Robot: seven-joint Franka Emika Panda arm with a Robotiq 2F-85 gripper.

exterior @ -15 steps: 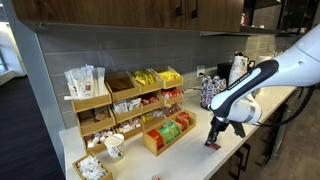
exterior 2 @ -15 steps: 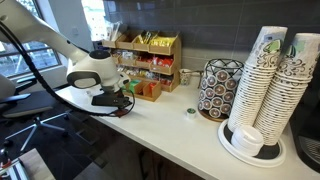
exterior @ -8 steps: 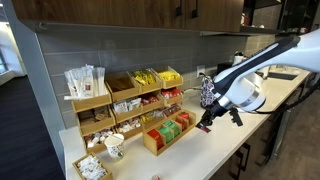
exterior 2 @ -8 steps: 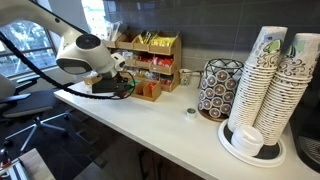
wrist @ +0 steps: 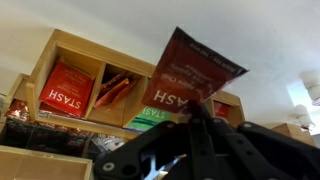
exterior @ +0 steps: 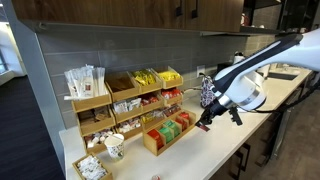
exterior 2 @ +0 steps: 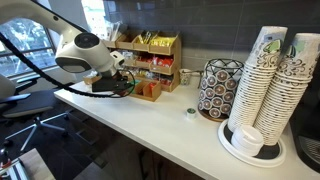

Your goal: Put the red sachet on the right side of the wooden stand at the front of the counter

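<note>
Red sachet [wrist: 190, 75]: pinched by one edge in closed tool [wrist: 196, 118], aloft near wooden stand [wrist: 88, 50]; best carried over stand's right end, lowered into a compartment before release.

Red sachet [wrist: 190, 72]: flat, dark red, white STASH lettering, tilted. Lower edge pinched in gripper [wrist: 200, 118], lifted off counter [exterior: 228, 146], just beside wooden stand [exterior: 167, 133]. Wooden stand: low, light wood, open compartments packed with green, orange and red packets. Counter: pale, smooth, straight-edged, under stand.
</note>
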